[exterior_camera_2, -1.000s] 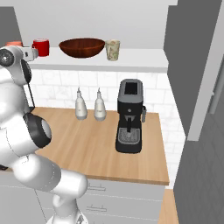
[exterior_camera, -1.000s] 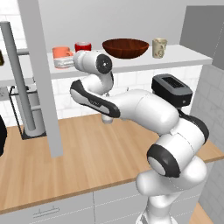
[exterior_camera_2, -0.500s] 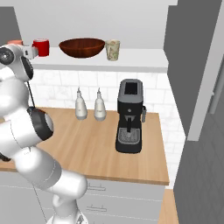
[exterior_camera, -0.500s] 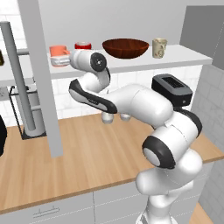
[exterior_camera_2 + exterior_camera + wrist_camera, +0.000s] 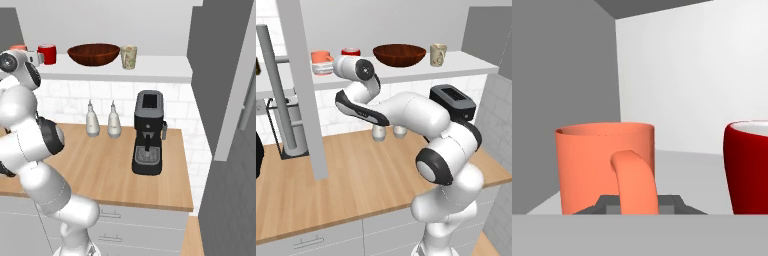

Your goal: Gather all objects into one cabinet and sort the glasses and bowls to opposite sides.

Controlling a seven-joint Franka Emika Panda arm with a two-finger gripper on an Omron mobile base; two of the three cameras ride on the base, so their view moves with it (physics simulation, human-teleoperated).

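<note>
1. Coral mug [image 5: 604, 167]: on the cabinet shelf [image 5: 406, 72] at its left end, handle facing the hand camera.
2. Gripper [image 5: 639, 204]: level with the mug, finger tips flanking the handle base; whether they grip cannot be told.
3. Red tumbler [image 5: 747, 167]: just beside the mug, apart.
4. Brown bowl [image 5: 399, 54]: mid-shelf.
5. Beige mug [image 5: 438, 54]: right of the bowl, so glasses sit either side, sorting judged unfinished.
</note>
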